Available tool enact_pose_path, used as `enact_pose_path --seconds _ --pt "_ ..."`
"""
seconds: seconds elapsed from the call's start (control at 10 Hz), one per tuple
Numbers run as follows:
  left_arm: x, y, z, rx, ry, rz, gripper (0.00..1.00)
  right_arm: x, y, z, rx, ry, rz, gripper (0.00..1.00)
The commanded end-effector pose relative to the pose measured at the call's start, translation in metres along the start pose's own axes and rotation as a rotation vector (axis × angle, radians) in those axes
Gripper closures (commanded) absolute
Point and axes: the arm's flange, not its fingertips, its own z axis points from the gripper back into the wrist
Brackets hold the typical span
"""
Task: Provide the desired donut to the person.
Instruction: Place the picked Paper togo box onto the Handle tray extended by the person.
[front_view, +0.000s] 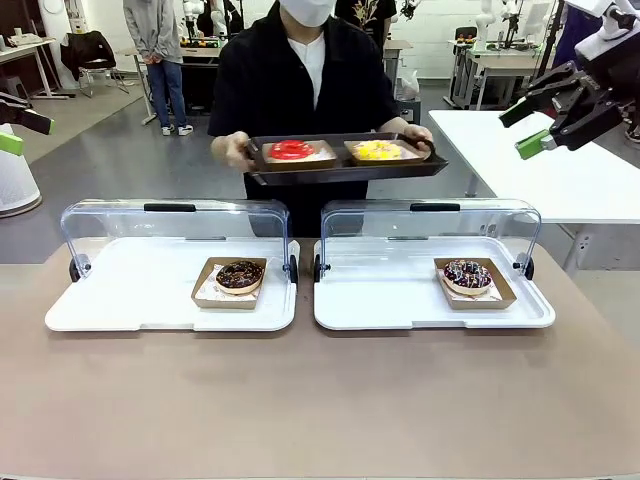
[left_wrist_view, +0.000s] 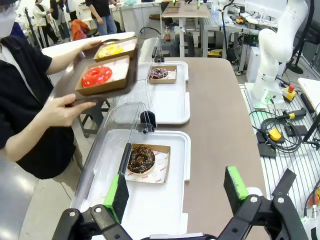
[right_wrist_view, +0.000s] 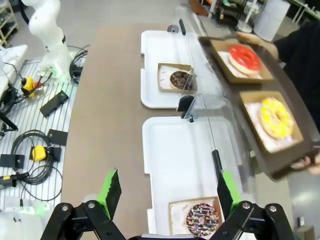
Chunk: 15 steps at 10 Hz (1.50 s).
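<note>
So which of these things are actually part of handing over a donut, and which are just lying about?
Part of the job:
- chocolate donut in the left display case
- sprinkled donut in the right display case
- person holding a tray
- left tool and right tool, both open

Just lying about:
- cables
- side table

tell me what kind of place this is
Likely a robotics lab staged as a donut counter: donuts in lidded display trays on a table, other robot tables behind, cables and emergency-stop boxes alongside.
</note>
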Motion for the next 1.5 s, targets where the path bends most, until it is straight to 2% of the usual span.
enact_pose_path --seconds 0.0,0.3,0.5,0.9,1.4 --pt "0.0 -0.001 0.001 0.003 -0.009 -0.003 0.0 -0.01 -0.016 0.024 0.054 -0.204 -0.082 0.0" --pt "0.0 -0.001 0.001 0.003 -0.009 -0.003 0.0 -0.066 -0.037 0.082 -0.027 -0.4 -0.264 0.0" --pt "0.0 -0.001 0.001 0.003 -0.009 -0.003 0.0 -0.099 -0.041 0.096 -0.032 -0.433 -0.334 0.0" --pt "0.0 -0.001 0.001 0.003 -0.009 -0.003 0.0 -0.135 -0.027 0.099 0.026 -0.394 -0.308 0.0" --pt "0.0 -0.001 0.001 0.003 -0.009 -0.003 0.0 -0.144 -0.02 0.099 0.077 -0.397 -0.258 0.0"
